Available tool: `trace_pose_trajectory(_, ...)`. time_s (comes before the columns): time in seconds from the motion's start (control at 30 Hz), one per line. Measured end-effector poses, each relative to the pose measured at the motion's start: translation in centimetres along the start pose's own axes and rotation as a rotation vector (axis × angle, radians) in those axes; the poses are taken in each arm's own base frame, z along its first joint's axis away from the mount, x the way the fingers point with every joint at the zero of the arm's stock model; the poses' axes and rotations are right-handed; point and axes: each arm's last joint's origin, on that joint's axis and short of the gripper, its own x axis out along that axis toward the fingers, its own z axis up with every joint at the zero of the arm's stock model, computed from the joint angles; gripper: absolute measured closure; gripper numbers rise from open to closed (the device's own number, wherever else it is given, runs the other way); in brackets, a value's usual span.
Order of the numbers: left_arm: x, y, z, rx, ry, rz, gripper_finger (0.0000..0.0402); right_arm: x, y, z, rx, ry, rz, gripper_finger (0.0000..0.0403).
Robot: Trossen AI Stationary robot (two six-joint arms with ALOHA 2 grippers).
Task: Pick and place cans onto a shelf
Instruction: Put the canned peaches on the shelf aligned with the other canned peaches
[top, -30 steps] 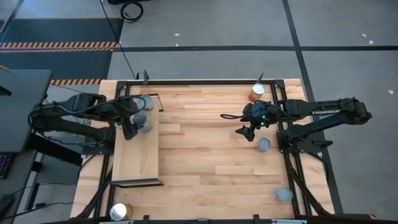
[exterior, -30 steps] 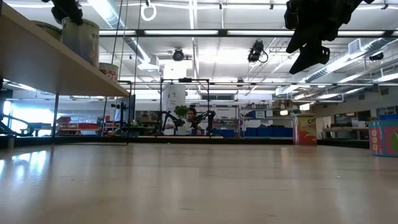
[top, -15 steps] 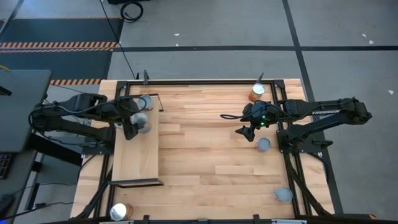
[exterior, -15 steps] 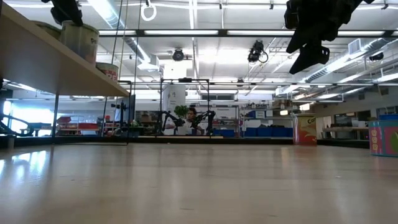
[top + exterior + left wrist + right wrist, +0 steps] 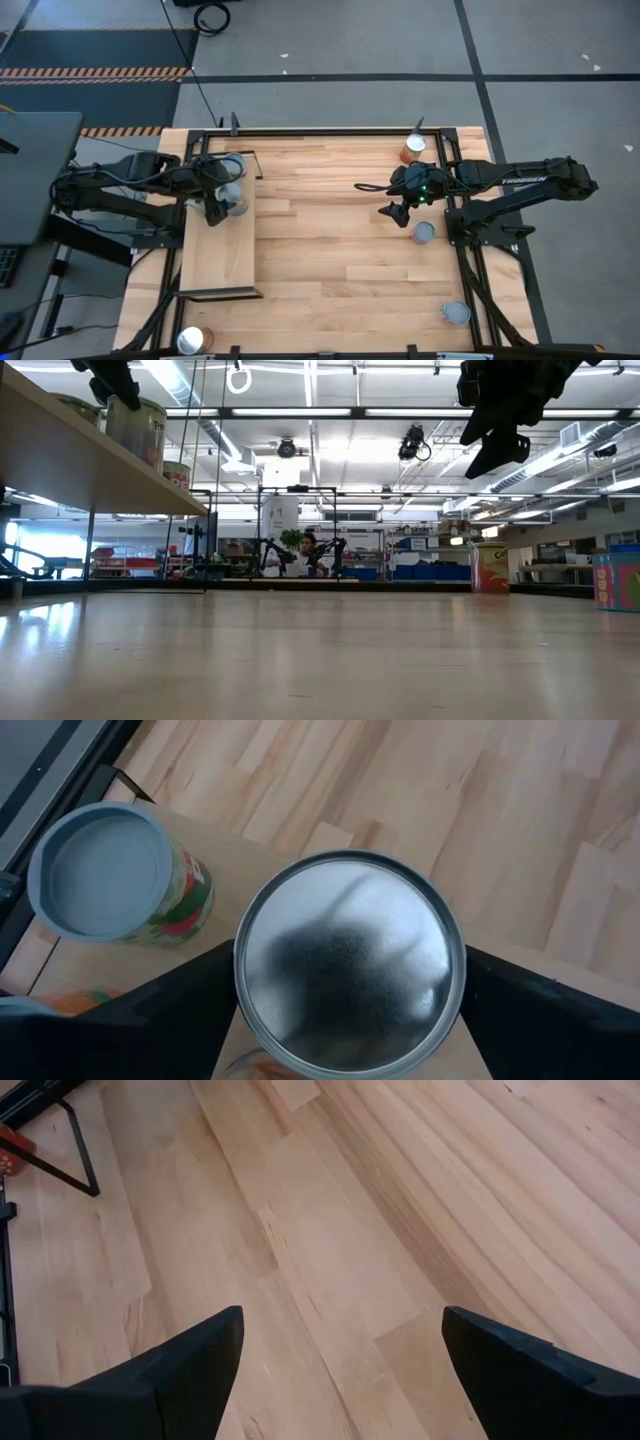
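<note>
At least three cans stood at the far end of the shelf [image 5: 218, 255]. One silver-topped can [image 5: 348, 963] sat between the left gripper's [image 5: 216, 210] fingers [image 5: 170, 1010], which pressed against its sides; in the low view it stood on the raised board [image 5: 148, 432]. A blue-grey-lidded can [image 5: 112, 875] with a red and green label stood just beside it, apart, near the black frame corner.

The right gripper [image 5: 397, 211] hung above the bare tabletop [image 5: 330, 240], right of centre, with its fingers [image 5: 175, 1365] spread wide and nothing between them.

Loose cans remained on the table: one at the near left corner [image 5: 190, 340], one at the near right edge [image 5: 456, 312], one just beside the right gripper [image 5: 424, 231], and one orange-sided can at the far right edge [image 5: 412, 149]. The low view showed a workshop room beyond the table.
</note>
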Motion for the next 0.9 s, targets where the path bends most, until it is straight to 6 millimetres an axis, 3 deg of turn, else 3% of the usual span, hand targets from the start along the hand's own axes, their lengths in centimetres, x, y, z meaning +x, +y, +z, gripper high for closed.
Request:
trace_pose_trajectory(0.7, -0.01, 0.0, -0.28, -0.011, 0.039, -0.024, 0.0049, 0.0, 0.0, 0.0, -0.005, 0.0, 0.0, 0.0054)
trace_pose_trajectory(0.9, -0.94, 0.29, -0.4, -0.005, 0.068, -0.019, 0.0049, 0.0, 0.0, 0.0, -0.005, 0.0, 0.0, 0.0054)
